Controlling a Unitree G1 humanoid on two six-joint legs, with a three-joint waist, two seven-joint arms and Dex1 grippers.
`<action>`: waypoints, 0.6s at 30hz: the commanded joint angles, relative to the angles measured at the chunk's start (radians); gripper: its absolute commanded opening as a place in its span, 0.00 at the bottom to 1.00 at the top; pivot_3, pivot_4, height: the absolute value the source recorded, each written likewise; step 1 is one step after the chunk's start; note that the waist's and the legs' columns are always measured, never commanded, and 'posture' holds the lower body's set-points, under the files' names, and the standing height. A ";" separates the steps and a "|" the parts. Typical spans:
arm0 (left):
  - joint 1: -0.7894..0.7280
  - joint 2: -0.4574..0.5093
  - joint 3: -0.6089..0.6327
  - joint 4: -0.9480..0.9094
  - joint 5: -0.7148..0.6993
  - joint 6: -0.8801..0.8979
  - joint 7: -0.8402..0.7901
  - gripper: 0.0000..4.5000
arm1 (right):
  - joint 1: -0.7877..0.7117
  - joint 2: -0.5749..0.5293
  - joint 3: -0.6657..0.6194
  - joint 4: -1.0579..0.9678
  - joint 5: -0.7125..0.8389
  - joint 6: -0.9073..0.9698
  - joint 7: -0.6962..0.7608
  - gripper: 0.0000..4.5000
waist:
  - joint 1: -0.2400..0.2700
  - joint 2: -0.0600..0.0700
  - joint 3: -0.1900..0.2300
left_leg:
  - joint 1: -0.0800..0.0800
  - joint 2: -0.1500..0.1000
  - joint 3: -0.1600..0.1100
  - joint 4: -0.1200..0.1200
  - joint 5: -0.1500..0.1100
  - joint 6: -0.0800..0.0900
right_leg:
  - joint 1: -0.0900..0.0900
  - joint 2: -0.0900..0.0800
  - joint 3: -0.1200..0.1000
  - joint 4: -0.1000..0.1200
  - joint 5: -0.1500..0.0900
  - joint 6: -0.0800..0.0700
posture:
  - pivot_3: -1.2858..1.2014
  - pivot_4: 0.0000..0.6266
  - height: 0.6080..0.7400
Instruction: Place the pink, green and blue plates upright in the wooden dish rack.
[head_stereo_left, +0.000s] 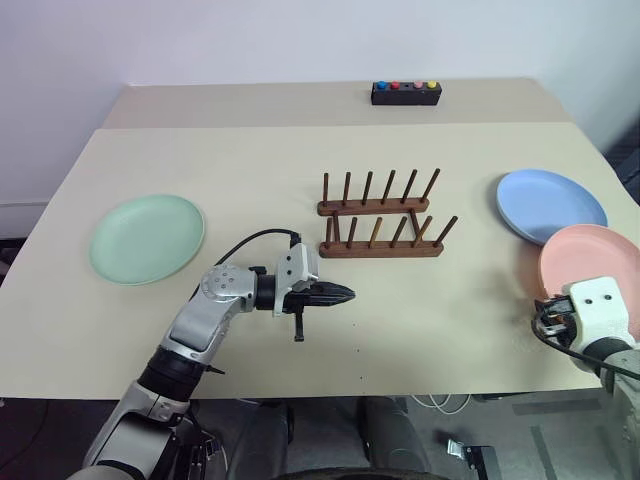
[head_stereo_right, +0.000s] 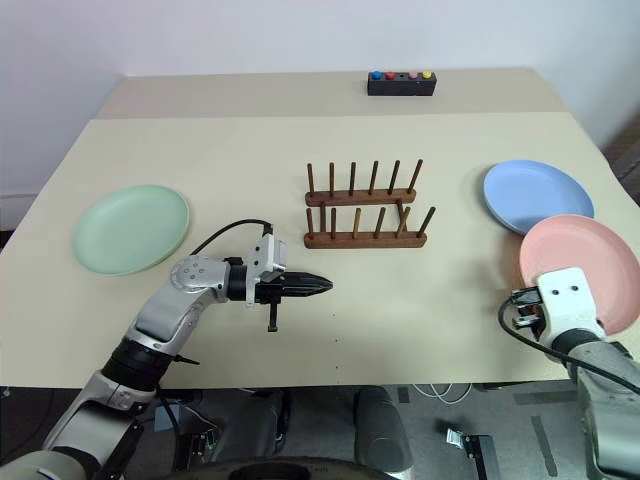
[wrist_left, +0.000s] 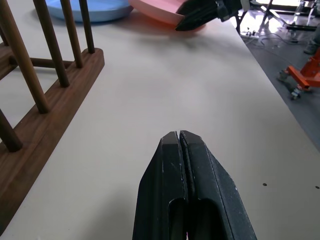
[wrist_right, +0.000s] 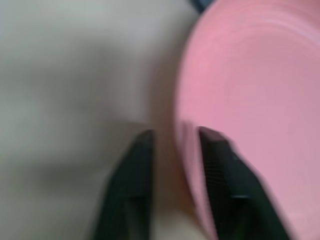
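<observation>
The wooden dish rack (head_stereo_left: 380, 215) stands with nothing between its pegs at the middle of the table. The green plate (head_stereo_left: 147, 238) lies flat at the far left. At the right lies the blue plate (head_stereo_left: 550, 203), and the pink plate (head_stereo_left: 590, 255) overlaps its near edge. My left gripper (head_stereo_left: 347, 294) is shut and holds nothing, hovering level in front of the rack and pointing right. My right gripper (wrist_right: 175, 134) is at the pink plate's near left rim, one finger over the plate (wrist_right: 250, 100) and the other beside it, closing on the rim.
A black box (head_stereo_left: 406, 92) with coloured buttons sits at the far side of the table (head_stereo_left: 300, 150), behind the rack. The table's right edge runs close to the pink and blue plates. Bare tabletop lies between the rack and the plates on either side.
</observation>
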 joint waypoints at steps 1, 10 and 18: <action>0.007 0.007 0.002 -0.012 0.004 -0.022 0.000 0.00 | 0.015 -0.011 0.002 -0.048 -0.038 -0.015 -0.021 0.01 | 0.000 0.000 0.000 | 0.000 0.000 0.000 0.000 0.000 0.000 | 0.000 0.000 0.000 0.000 0.000 0.000 | 0.52 0.24 1.00; -0.022 -0.020 -0.019 0.039 0.019 -0.050 -0.016 0.00 | 0.067 -0.106 -0.057 -0.179 -0.162 -0.168 -0.005 0.01 | 0.000 0.000 0.000 | 0.000 0.000 0.000 0.000 0.000 0.000 | 0.000 0.000 0.000 0.000 0.000 0.000 | 0.52 0.24 1.00; -0.062 -0.053 -0.022 0.102 0.037 -0.083 -0.018 0.00 | -0.247 -0.147 -0.043 -0.286 0.064 -0.240 0.112 0.01 | -0.005 -0.001 0.000 | 0.000 0.000 0.000 0.000 0.000 0.000 | 0.000 0.000 0.000 0.000 0.001 0.003 | 0.52 0.24 1.00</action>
